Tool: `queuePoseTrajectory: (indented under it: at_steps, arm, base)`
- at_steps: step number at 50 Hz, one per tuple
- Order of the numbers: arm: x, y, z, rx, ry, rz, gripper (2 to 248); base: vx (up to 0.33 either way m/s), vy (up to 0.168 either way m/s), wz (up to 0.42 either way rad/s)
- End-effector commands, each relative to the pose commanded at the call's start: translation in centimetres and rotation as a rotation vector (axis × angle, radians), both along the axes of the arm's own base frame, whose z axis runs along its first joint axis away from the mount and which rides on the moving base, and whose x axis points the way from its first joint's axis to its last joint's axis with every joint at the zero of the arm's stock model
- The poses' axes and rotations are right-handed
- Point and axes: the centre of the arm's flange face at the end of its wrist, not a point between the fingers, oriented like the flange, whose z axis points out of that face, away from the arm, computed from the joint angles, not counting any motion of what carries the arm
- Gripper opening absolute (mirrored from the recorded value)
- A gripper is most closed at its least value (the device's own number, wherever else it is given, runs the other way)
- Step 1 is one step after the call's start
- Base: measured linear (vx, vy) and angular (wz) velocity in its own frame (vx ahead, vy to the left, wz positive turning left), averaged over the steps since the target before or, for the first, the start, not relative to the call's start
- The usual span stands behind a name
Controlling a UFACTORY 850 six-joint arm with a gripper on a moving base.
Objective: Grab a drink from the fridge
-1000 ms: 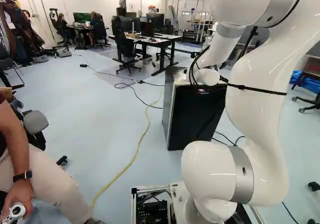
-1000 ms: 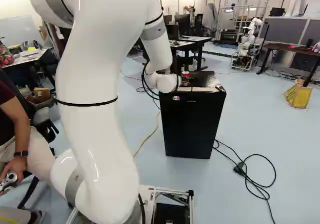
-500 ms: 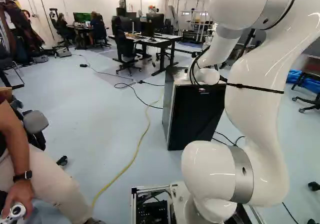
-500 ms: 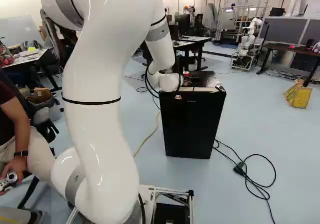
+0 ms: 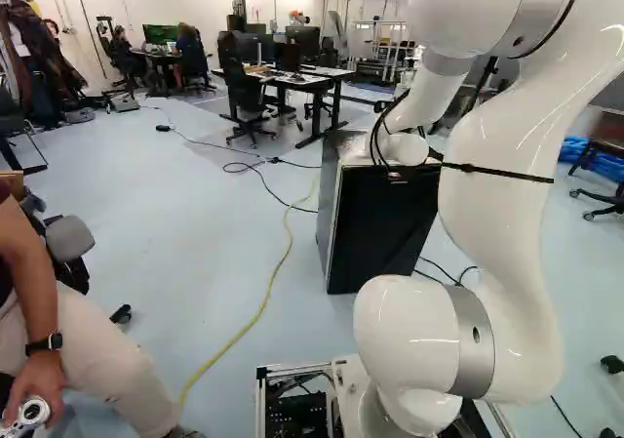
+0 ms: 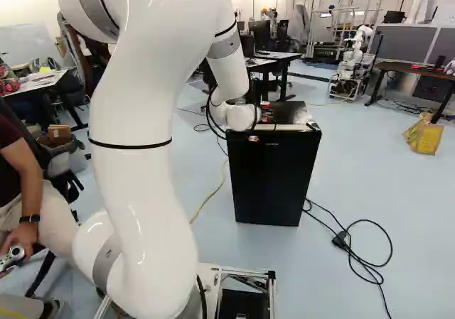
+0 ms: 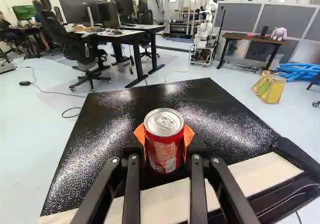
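Closing in from both sides, your gripper (image 7: 164, 135) has its orange pads (image 7: 140, 134) pressed against the red soda can (image 7: 165, 153), one per flank, and by the look of it that's a clamp. The can's upright, silver lid facing up, and it's over the top panel (image 7: 215, 102) of the mini fridge (image 6: 274, 180), just behind the pale strip (image 7: 270, 173) along the front edge. Whether its base touches the panel, you can't tell from here.

So here's the lift, I'd judge, with the hold made and the carry to come. Keep the squeeze firm but modest; thin aluminium could dent. Go straight up first, nice and slow, watching for the can slipping or tipping between the pads. Don't pull it back before it's clear, or the base could catch that strip. Mind the black cables (image 5: 376, 134) looping at your wrist too; they could snag on the fridge's edge. The fridge door (image 6: 274, 191) is shut, so leave it be. Beyond, on the floor beside the fridge, a power cord (image 6: 390, 251) lies coiled: steer the base around it.
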Motion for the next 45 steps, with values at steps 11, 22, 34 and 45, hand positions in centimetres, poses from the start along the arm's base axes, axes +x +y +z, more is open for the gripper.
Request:
queuePoseTrajectory:
  at_steps: [11,22,34,45]
  arm:
    - [0.0,0.0,0.4,-0.002,-0.006,0.000,91]
    - [-0.1,0.0,1.5,-0.009,-0.025,0.000,91]
    - [-0.3,0.1,2.8,-0.016,-0.047,0.000,91]
    - [-0.3,0.1,3.2,-0.018,-0.053,0.000,91]
  base:
    - [0.000,0.000,0.000]
    - [0.000,0.000,0.000]
    - [0.000,0.000,0.000]
    - [0.000,0.000,0.000]
